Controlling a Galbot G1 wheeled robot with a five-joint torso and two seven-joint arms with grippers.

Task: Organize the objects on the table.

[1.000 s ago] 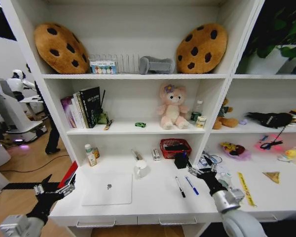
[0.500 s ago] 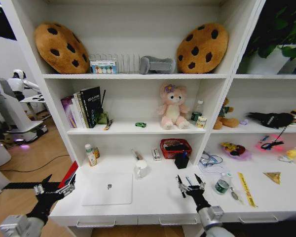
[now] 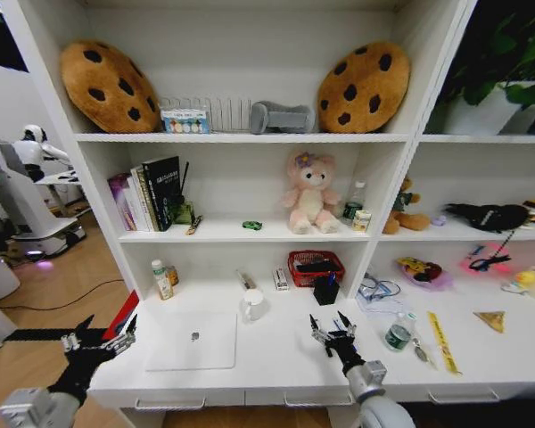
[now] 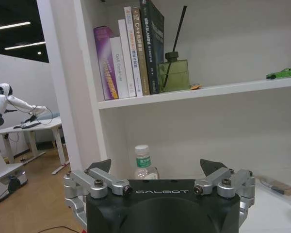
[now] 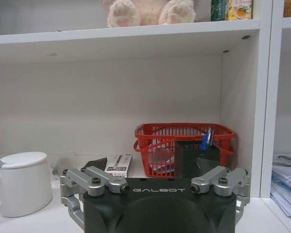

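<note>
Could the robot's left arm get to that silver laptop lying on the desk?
Probably yes. The left gripper hangs open just off the desk's left end, and the closed laptop lies flat close beside it with nothing standing between them.

Bright, even light from overhead washes the white shelves (image 3: 241, 138) and the bench (image 3: 276, 357), so shadows stay soft, pooling under each shelf board and in the back corners. The head view bows outward, with the shelf uprights leaning at the edges. Ceiling strip lights (image 4: 14, 36) glow in the dim room to the left. The plant (image 3: 508, 45) at upper right sits in darkness.
</note>
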